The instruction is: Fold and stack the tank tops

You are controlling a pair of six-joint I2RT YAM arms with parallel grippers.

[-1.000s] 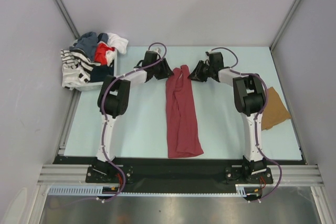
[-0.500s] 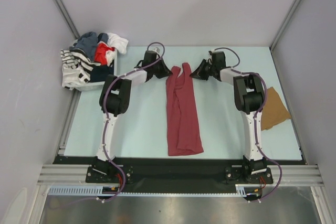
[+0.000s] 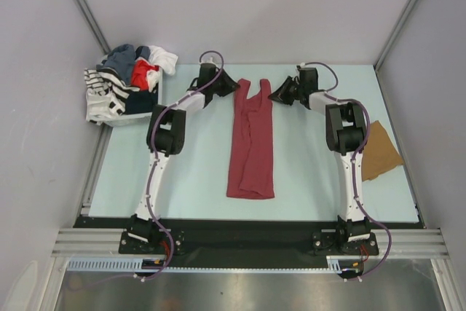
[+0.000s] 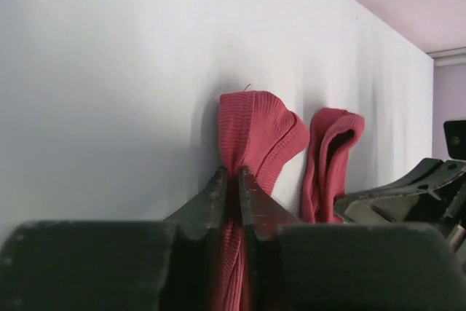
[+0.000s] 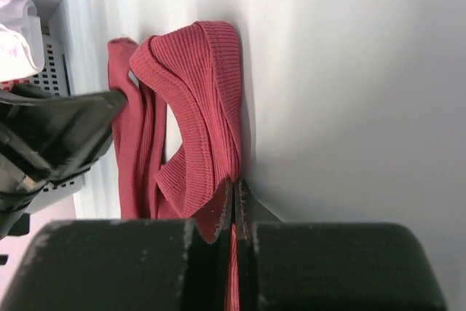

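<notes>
Both grippers are pinching the straps of the red tank top (image 3: 251, 147).
The left gripper (image 3: 233, 87) and right gripper (image 3: 274, 97) are each squeezing one strap at its far end. The top is lying lengthwise mid-table (image 3: 196, 172), between the arms. A tan tank top (image 3: 380, 154) is lying at the right edge.

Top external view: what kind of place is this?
Most likely a lab robot cell: left arm and right arm bolted to a metal rail, a maroon tank top on a pale table boxed in by plain grey panels, a bin of mixed clothes at its far left corner.
</notes>
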